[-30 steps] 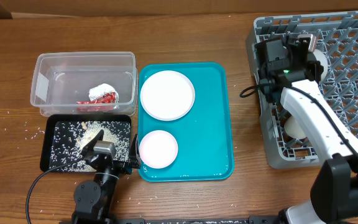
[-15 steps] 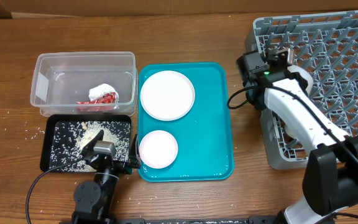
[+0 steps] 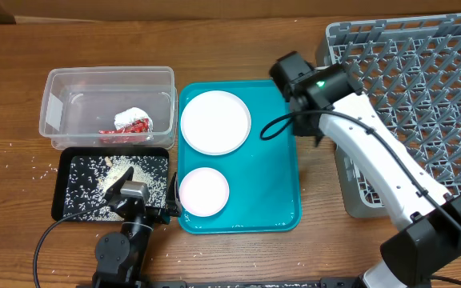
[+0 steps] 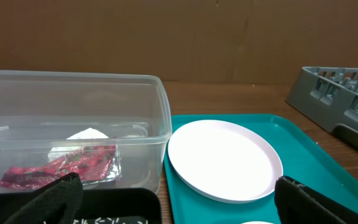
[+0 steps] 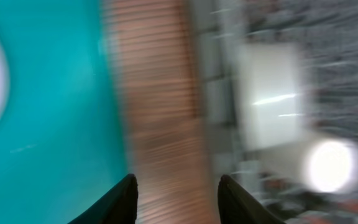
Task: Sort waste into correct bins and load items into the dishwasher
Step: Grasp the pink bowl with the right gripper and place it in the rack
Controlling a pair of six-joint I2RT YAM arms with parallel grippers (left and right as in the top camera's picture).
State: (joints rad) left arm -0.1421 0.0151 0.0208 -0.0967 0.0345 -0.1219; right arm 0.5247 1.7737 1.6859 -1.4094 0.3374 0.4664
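A large white plate point(image 3: 215, 122) and a smaller white plate point(image 3: 203, 192) lie on the teal tray point(image 3: 274, 160). The clear tub point(image 3: 62, 84) holds the red wrapper point(image 3: 126, 128) and white tissue point(image 3: 132, 117). The black tray point(image 3: 74, 164) holds rice crumbs point(image 3: 106, 172). My right gripper point(image 3: 285, 72) is open and empty over the teal tray's far right corner, beside the grey dish rack point(image 3: 422, 88). My left gripper point(image 3: 142, 196) is open and empty at the black tray's near edge. The left wrist view shows the large plate point(image 4: 222, 158), tub point(image 4: 160, 118) and wrapper point(image 4: 55, 168). Chopsticks are out of view.
Loose rice crumbs point(image 3: 38, 168) lie on the wooden table left of the black tray. The right wrist view is blurred: open fingers point(image 5: 176, 199) over wood, teal tray point(image 5: 42, 112) on the left, rack point(image 5: 272, 93) with a round white shape point(image 5: 328, 165) on the right.
My right arm has swung left from the dish rack's back left part to above the teal tray's far right corner. The left arm has not moved.
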